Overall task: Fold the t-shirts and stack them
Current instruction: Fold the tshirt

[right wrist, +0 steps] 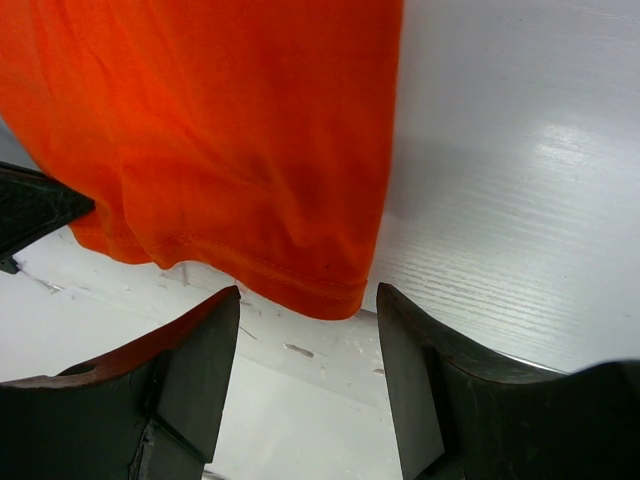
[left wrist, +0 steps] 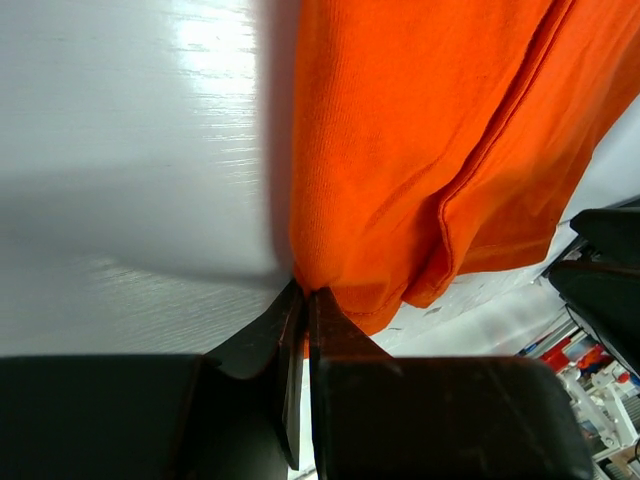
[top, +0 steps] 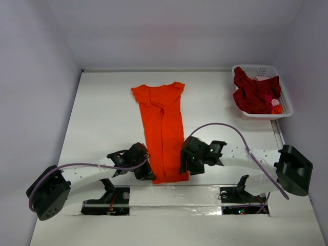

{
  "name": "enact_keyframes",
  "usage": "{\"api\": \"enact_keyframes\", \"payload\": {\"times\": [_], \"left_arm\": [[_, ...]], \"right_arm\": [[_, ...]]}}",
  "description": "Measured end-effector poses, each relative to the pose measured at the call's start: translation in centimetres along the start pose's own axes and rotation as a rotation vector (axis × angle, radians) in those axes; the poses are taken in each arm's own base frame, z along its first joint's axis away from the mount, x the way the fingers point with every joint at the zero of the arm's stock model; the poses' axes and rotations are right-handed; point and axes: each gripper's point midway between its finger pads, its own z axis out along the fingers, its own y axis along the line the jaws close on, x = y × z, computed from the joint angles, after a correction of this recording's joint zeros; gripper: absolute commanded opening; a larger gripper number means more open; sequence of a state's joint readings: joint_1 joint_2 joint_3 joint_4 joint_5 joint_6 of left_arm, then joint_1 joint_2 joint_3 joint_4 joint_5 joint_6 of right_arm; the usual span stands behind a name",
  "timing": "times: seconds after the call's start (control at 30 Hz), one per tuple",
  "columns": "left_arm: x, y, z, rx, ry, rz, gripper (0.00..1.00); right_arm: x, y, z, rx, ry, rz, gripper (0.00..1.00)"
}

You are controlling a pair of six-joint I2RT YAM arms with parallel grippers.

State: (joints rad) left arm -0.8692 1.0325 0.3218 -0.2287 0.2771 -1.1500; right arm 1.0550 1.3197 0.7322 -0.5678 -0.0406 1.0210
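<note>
An orange t-shirt lies on the white table, folded lengthwise into a narrow strip with its hem toward me. My left gripper is shut on the hem's near-left corner; in the left wrist view the black fingertips pinch the orange t-shirt's edge. My right gripper is open at the near-right corner. The hem of the orange t-shirt lies just ahead of the right gripper, with nothing between its fingers. Dark red t-shirts lie crumpled in the basket.
A white lattice basket stands at the far right corner of the table. White walls close off the back and both sides. The arm bases and purple cables sit along the near edge.
</note>
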Motion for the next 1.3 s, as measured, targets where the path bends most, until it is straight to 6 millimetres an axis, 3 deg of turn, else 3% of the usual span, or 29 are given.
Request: {"api": "enact_keyframes", "payload": {"times": [0.3, 0.43, 0.73, 1.3], "left_arm": [[0.0, 0.2, -0.1, -0.015, 0.0, -0.003, 0.0], [0.0, 0.2, -0.1, -0.018, 0.0, -0.004, 0.0], [0.0, 0.3, -0.2, -0.027, -0.003, -0.006, 0.0], [-0.2, 0.7, -0.8, -0.061, -0.013, -0.012, 0.0]], "right_arm": [[0.3, -0.6, 2.3, 0.048, 0.033, -0.001, 0.61], [0.5, 0.2, 2.6, 0.016, 0.048, -0.002, 0.59], [0.3, -0.1, 2.6, 0.027, 0.039, -0.005, 0.51], [0.7, -0.3, 1.3, 0.022, 0.049, -0.011, 0.53]]}}
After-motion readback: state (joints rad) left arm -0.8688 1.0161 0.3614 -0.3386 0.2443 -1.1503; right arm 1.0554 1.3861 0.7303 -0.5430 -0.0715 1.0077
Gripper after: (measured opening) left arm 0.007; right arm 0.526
